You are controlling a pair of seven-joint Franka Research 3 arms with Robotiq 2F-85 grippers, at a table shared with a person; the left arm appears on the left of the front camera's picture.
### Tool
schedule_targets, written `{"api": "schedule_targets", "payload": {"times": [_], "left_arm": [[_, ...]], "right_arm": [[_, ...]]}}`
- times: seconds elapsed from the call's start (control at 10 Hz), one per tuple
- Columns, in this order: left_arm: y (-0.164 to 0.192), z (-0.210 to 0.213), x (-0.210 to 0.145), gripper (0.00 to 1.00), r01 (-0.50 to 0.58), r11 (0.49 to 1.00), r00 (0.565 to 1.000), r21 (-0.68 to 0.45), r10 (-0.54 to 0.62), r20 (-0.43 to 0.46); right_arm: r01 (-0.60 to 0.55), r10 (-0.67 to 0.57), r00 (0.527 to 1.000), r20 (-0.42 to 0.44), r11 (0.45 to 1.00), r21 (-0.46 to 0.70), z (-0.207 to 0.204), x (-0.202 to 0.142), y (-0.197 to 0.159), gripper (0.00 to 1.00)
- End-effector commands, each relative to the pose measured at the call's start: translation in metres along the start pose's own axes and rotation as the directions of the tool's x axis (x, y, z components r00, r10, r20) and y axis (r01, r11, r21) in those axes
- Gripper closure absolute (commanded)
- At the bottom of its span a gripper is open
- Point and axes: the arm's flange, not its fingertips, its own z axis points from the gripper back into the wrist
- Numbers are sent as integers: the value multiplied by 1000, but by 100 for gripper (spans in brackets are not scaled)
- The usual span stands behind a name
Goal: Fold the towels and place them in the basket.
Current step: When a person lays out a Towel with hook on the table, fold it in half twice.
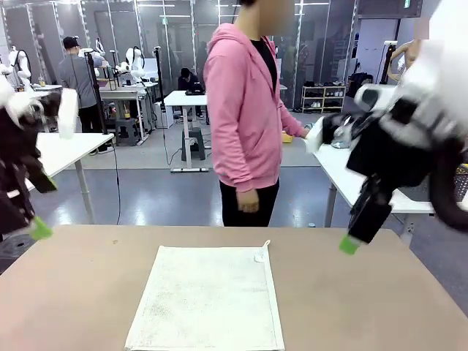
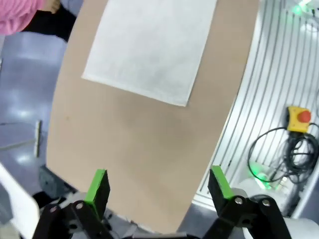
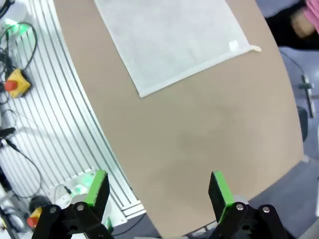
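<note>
An off-white towel (image 1: 207, 300) lies spread flat on the brown table (image 1: 80, 292), reaching from close to the far edge toward the near edge, with a small tag at its far right corner. My left gripper (image 2: 158, 185) hangs open above the table's left end, well clear of the towel (image 2: 152, 45). Over the right end, my right gripper (image 3: 158, 186) is open and holds nothing, with the towel (image 3: 172, 37) ahead of it. In the front view the left arm's green pad (image 1: 40, 229) and the right arm's green pad (image 1: 349, 245) show high above the table. The basket is out of view.
A person in a pink hoodie (image 1: 245, 110) stands at the far edge, one hand (image 1: 248, 199) hanging by the table. A ribbed metal base with cables and a yellow stop button (image 2: 299, 118) lies beyond the near edge. White tables stand behind at both sides.
</note>
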Motion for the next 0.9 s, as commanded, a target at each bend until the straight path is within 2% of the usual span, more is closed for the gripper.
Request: {"api": "schedule_targets", "payload": {"times": [0.0, 0.2, 0.4, 0.5, 0.6, 0.7, 0.8], "left_arm": [[3, -41, -7, 0, 56, 997, 997, -48, -53, 57], [6, -87, -5, 0, 118, 990, 993, -75, -116, 38], [5, -113, -3, 0, 172, 978, 985, -121, -173, 5], [5, -117, -3, 0, 182, 973, 983, -143, -182, 16], [6, -119, -2, 0, 184, 974, 982, -133, -187, -11], [9, -118, 0, 0, 102, 992, 990, -75, -108, -86], [5, -120, -1, 0, 163, 977, 985, -137, -168, -26]], "right_arm": [[-130, 130, 992, 1, 991, -11, -38, 3, -6, 0], [-225, 225, 974, -10, 974, 22, -82, 9, -8, 0], [-240, 241, 970, -37, 970, 29, -107, 12, -9, 0], [-233, 235, 971, -51, 972, 38, -114, 14, -10, 0], [-206, 208, 977, -36, 977, 50, -112, 16, -11, 0], [-218, 220, 974, -52, 975, 39, -108, 16, -6, 0], [-218, 220, 974, -52, 975, 39, -108, 16, -6, 0]]}}
